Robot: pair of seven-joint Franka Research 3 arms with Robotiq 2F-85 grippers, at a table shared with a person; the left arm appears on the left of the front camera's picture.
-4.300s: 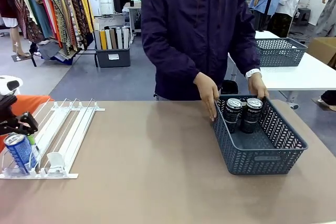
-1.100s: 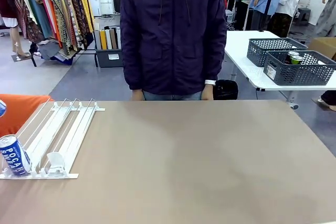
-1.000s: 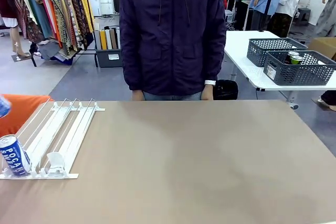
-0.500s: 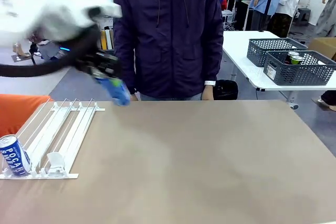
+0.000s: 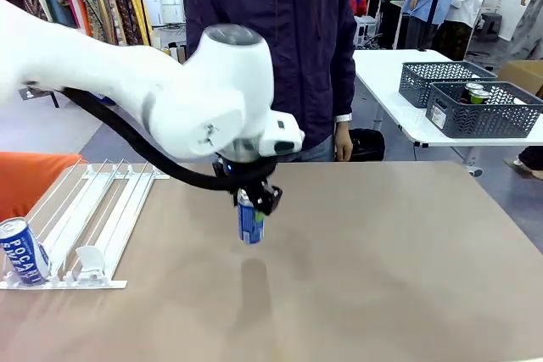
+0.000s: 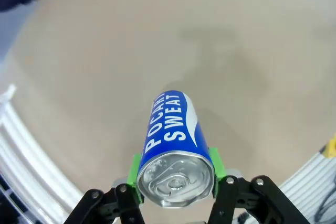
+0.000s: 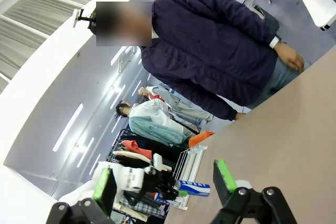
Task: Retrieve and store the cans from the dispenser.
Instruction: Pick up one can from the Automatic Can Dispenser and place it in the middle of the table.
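Note:
My left gripper [image 5: 249, 199] hangs over the middle of the table, shut on a blue can [image 5: 250, 221] with white lettering, held upright a little above the tabletop. From the left wrist view the can [image 6: 176, 140] sits between the green pads [image 6: 136, 174], silver top towards the camera. A second blue can [image 5: 24, 250] stands at the low end of the white rail dispenser [image 5: 97, 214] at the table's left. My right gripper [image 7: 164, 180] is open with nothing in it, and beyond it the held can [image 7: 194, 187] and the dispenser [image 7: 195, 157] are in sight.
A person in a dark jacket [image 5: 280, 48] stands at the far side, hands off the brown table [image 5: 390, 252]. Two grey mesh baskets [image 5: 484, 109], one holding cans, sit on a white table at the far right. An orange thing [image 5: 30, 177] lies left of the dispenser.
My left arm has swung from the dispenser side to the table's middle, carrying the blue can. The mesh basket on the table earlier is gone from it.

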